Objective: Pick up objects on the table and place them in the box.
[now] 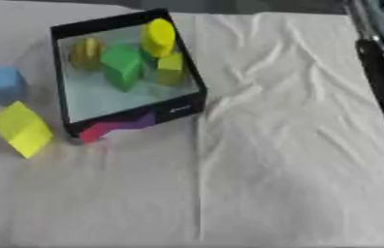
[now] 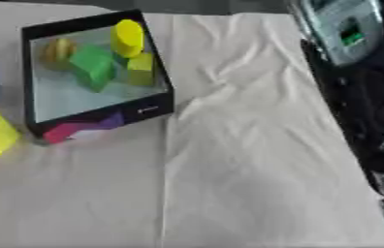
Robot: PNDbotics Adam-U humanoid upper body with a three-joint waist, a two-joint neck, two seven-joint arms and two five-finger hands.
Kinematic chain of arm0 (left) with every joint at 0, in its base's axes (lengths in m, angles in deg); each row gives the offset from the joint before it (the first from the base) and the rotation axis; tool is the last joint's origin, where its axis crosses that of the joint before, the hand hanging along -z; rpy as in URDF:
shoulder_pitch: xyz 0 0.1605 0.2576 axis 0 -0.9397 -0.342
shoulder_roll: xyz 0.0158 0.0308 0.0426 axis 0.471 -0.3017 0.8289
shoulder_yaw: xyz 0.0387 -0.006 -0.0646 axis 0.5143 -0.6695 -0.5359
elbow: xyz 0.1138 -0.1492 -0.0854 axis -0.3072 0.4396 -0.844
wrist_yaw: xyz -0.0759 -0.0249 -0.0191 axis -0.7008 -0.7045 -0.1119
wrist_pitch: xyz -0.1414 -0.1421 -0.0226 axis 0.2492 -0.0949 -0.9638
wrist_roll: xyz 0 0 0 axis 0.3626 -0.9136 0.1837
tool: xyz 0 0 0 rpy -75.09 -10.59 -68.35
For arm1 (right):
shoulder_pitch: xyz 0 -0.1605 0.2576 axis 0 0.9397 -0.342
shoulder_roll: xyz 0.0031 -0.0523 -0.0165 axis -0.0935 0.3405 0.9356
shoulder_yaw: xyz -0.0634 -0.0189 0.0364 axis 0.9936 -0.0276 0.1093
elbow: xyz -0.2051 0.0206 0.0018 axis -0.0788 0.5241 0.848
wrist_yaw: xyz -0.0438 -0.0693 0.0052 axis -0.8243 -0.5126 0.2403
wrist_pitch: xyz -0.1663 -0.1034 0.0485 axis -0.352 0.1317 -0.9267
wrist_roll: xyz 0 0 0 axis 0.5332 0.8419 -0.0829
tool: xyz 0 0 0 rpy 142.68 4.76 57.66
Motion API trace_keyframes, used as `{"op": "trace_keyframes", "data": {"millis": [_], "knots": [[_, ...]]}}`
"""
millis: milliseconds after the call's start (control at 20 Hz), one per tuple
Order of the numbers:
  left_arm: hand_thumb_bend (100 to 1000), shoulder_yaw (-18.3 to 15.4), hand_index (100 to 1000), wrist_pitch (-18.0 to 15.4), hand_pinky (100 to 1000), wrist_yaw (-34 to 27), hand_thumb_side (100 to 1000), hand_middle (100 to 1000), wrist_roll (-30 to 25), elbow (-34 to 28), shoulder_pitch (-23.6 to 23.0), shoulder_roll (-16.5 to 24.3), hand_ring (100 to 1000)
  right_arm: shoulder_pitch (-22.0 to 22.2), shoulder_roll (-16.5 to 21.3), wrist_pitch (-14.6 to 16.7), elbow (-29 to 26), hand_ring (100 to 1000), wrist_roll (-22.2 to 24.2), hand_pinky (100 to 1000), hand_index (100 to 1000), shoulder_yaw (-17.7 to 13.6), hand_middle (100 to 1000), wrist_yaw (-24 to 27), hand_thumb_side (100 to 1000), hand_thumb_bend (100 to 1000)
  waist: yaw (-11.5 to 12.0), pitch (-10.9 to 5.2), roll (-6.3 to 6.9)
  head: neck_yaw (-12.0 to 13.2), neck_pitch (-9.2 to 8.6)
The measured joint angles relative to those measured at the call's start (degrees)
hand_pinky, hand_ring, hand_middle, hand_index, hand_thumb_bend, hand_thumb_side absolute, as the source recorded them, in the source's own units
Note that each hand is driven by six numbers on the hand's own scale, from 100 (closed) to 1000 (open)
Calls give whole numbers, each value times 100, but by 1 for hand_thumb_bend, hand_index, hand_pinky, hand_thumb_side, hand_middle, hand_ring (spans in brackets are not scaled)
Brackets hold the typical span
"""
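Up at the far left of the desk (image 1: 297,184), which is covered by a creased white cloth (image 1: 289,121), stands the black-rimmed box (image 1: 63,77) with a pale floor, set slightly askew. Inside it lie four things: a green block (image 1: 121,65) near the middle, a bright yellow rounded piece (image 1: 157,36) leaning against the far right corner, a smaller yellow-green block (image 1: 170,69) just beside the right wall, and a dull ochre rounded piece (image 1: 85,52) at the far left. Outside the box, well to its left, a blue cube (image 1: 5,83) sits on the cloth, and nearer the camera a yellow block (image 1: 22,128) rests tilted on a corner. Touching the box's near wall, a single red-to-purple band runs along its face. Along the right edge a black and silver arm (image 2: 357,97) of the robot comes down the picture; no hand shows in either view, so the state of the fingers cannot be told, and nothing is seen being held.
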Motion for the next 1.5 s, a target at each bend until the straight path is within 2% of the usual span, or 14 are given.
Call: {"op": "trace_keyframes", "data": {"millis": [200, 300, 350, 400, 450, 550, 600, 700, 800, 850, 1000, 1150, 1250, 1500], "knots": [[100, -40, 808, -9, 760, 104, 668, 765, -44, -346, -11, 432, 811, 794, 337, 278, -416, 858, -513, 827, 859, -366, 731, 731, 599, 100, -12, 0, 9, 72, 27], [100, -71, 821, -2, 769, 181, 587, 782, -132, -519, -9, 697, 819, 1145, 406, 463, -552, 858, -738, 827, 863, -517, 737, 930, 609, 100, -12, 0, 40, 89, 44], [100, -88, 829, 2, 775, 230, 685, 789, -203, -599, 2, 862, 825, 1315, 412, 568, -600, 858, -848, 827, 867, -590, 740, 1003, 644, 100, -12, 0, 67, 90, 45], [100, -105, 829, 4, 775, 298, 544, 789, -310, -676, 24, 1065, 825, 1477, 412, 676, -636, 858, -962, 827, 867, -660, 740, 1059, 614, 100, -11, 0, 86, 87, 45], [100, -119, 836, 6, 785, 380, 483, 795, -441, -742, 58, 1283, 832, 1616, 412, 771, -653, 855, -1072, 826, 868, -717, 745, 1096, 619, 100, -10, -3, 104, 81, 46], [119, -135, 848, 0, 796, 570, 421, 804, -811, -814, 163, 1782, 837, 1838, 407, 931, -654, 856, -1282, 827, 870, -827, 755, 1124, 625, 100, 4, -19, 130, 58, 48], [124, -135, 850, -15, 797, 677, 418, 806, -1032, -823, 230, 2037, 838, 1924, 389, 991, -650, 856, -1371, 827, 870, -874, 756, 1124, 625, 100, 11, -26, 141, 42, 49], [220, -109, 872, -71, 817, 858, 373, 826, -1532, -807, 365, 2512, 849, 2068, 346, 1075, -595, 858, -1514, 828, 874, -960, 773, 1111, 634, 100, 13, -30, 162, 17, 51], [299, -17, 892, -195, 835, 1007, 381, 833, -2126, -756, 465, 2926, 859, 2184, 288, 1116, -453, 854, -1628, 826, 868, -1028, 764, 1067, 634, 100, 12, -30, 172, -30, 81], [369, 42, 893, -277, 844, 1086, 371, 823, -2453, -728, 513, 3102, 863, 2230, 268, 1126, -363, 853, -1669, 825, 864, -1051, 761, 1050, 635, 100, 11, -31, 172, -55, 96], [485, 236, 889, -551, 859, 1293, 381, 828, -3475, -657, 637, 3510, 873, 2312, 229, 1146, -110, 852, -1727, 825, 864, -1091, 761, 1013, 644, 100, -9, -31, 172, -99, 102], [602, 414, 874, -769, 871, 1499, 384, 823, -4391, -627, 731, 3759, 878, 2324, 218, 1169, 89, 849, -1747, 824, 863, -1116, 755, 1013, 646, 100, -22, -31, 172, -111, 104], [643, 512, 869, -862, 873, 1638, 381, 820, -4845, -587, 800, 3859, 877, 2320, 210, 1182, 193, 848, -1756, 823, 862, -1121, 753, 1013, 652, 100, -27, -31, 172, -110, 104], [752, 762, 859, -1047, 896, 2096, 337, 813, -5536, -328, 1029, 3963, 883, 2266, 183, 1206, 505, 843, -1789, 822, 858, -1151, 745, 1009, 669, 100, -34, -31, 186, -53, 103]]}}
